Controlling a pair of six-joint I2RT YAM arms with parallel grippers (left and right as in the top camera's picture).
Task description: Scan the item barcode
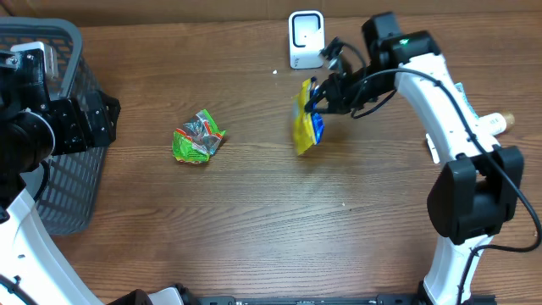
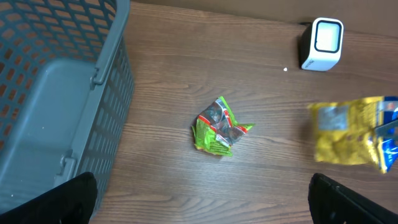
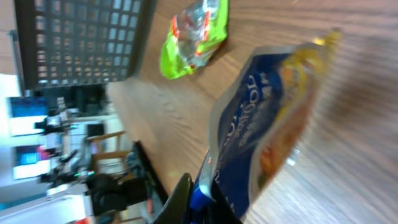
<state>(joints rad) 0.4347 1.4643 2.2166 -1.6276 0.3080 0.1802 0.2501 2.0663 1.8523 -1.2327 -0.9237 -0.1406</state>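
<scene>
The right arm rises from its base at the near right corner, folds at a black elbow and stretches across toward the far middle of the table, its wrist bent down. The right gripper is clenched on the upper edge of a yellow-and-blue snack pouch, which hangs below the fingers with its printed face turned outward. In the right wrist view the dark fingers pinch the blue end of the pouch, its white print visible despite motion blur. The pouch sits just in front of the white barcode scanner at the far edge, near it but apart; whether its lower corner touches the wood I cannot tell. The left arm is drawn back at the left side, its wrist tilted down over the rim of a grey mesh basket. The left gripper is spread wide and holds nothing; in its own view only the black fingertips show, at the bottom corners of the frame. A crumpled green packet lies alone on the boards between the basket and the pouch. The surface is dark brown wood grain, with a tiny white speck near the scanner. Beyond the table the right wrist view catches a blurred room — a chair and lit screens.
</scene>
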